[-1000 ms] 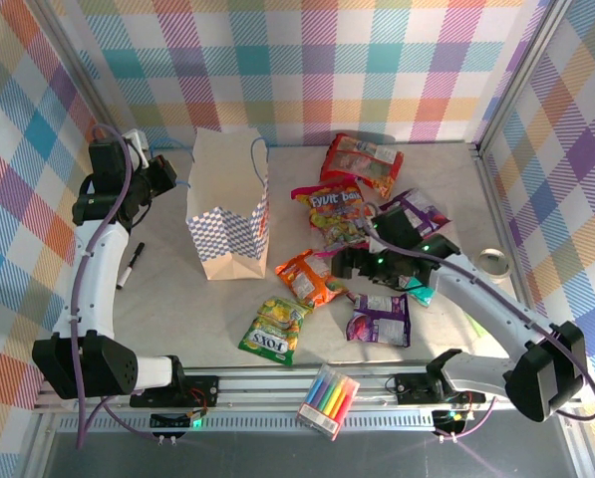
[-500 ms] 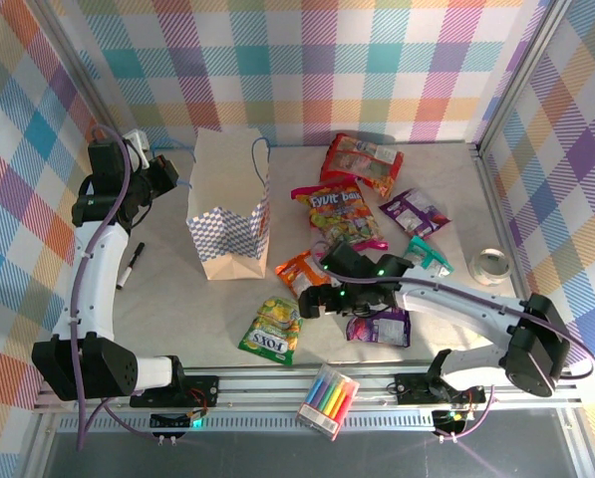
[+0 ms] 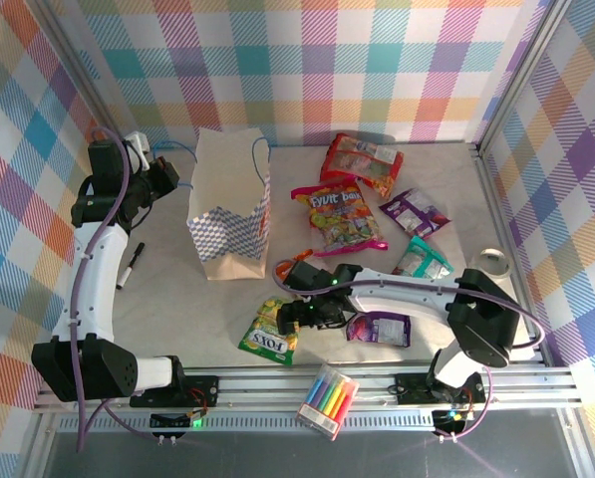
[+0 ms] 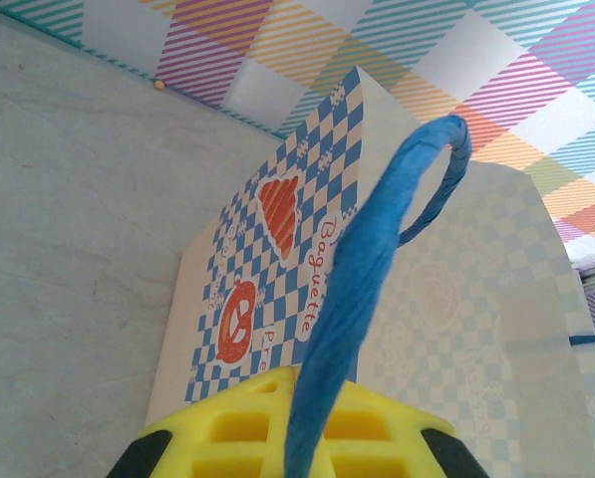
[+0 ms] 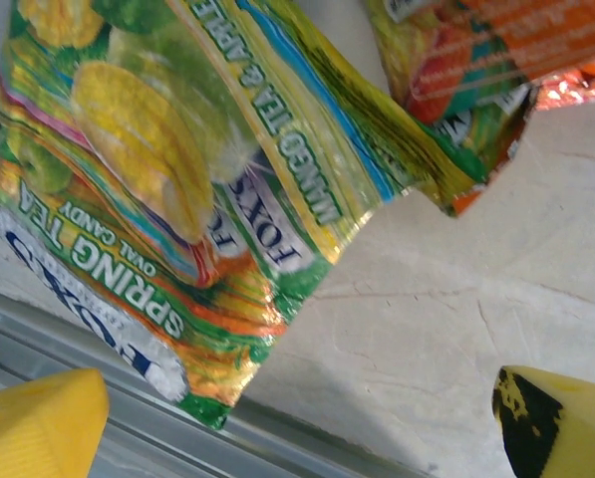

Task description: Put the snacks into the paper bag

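Snacks-wise: your packets lie loose on table (image 3: 177, 309), all to right of paper bag (image 3: 227, 214). Bag stands upright, back left. Green-yellow packet (image 3: 274, 334) sits nearest front rail, orange packet (image 5: 476, 70) touching its top corner. Your right gripper (image 3: 302, 314) hangs right over green-yellow one, jaws spread wide, nothing gripped. Your left gripper (image 4: 297, 433) sits beside bag, jaws pressed together, pinching blue cord handle (image 4: 367, 269). Marker pack (image 3: 329, 398) on front rail, black pen (image 3: 131, 264) left of bag.
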### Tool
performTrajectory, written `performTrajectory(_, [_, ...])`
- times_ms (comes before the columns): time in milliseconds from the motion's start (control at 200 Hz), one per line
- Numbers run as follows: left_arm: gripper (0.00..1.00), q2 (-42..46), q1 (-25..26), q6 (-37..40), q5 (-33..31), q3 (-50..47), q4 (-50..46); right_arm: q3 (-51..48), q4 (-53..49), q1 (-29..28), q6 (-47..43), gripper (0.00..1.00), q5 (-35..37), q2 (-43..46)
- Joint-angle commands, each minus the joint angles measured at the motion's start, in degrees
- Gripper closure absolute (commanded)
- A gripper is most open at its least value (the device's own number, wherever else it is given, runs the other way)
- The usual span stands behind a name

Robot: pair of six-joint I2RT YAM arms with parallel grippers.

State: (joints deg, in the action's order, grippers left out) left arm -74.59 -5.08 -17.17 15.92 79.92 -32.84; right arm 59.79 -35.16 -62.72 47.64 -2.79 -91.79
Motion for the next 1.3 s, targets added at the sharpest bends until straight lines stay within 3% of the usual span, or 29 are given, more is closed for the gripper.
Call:
performTrajectory(0, [1.00, 1.29, -0.78, -0.94, 1.02, 0.61, -1.04, 3.01, 2.11, -0.43, 1.10, 0.01, -0.53, -2.28])
performTrajectory(250, [1.00, 1.03, -0.81, -1.20, 1.82, 1.16, -1.33, 7.12, 3.27, -0.48, 1.03, 0.01, -2.93, -9.31])
performTrajectory(585, [1.00, 0.66, -0.81, -1.16, 1.77, 1.37, -1.88, 8.18, 2.77, -0.47, 1.66, 0.00, -4.59, -12.25])
performTrajectory(765, [0.99, 0.42, -0.81, -1.07, 1.95, 1.74, -2.27, 9.77, 3.39, -0.50, -0.48, 0.12, -4.08, -14.24])
performTrajectory(960, [0.99, -0.02, -0.81, -1.02, 2.11, 2.21, -2.64, 10.29, 3.21, -0.47, -0.71, 0.40, -3.75, -15.43])
performTrajectory(1100, [0.99, -0.21, -0.81, -1.11, 2.52, 2.06, -2.58, 10.11, 4.10, -0.48, -1.63, 0.39, -4.25, -15.62])
performTrajectory(1175, [0.99, -0.33, -0.79, -1.07, 2.60, 2.07, -2.67, 10.04, 4.65, -0.50, -2.31, 0.29, -4.56, -15.26])
performTrajectory(1290, [0.98, -0.38, -0.80, -1.11, 2.53, 2.03, -2.57, 11.52, 2.80, -0.51, -2.99, 0.36, -4.46, -16.23])
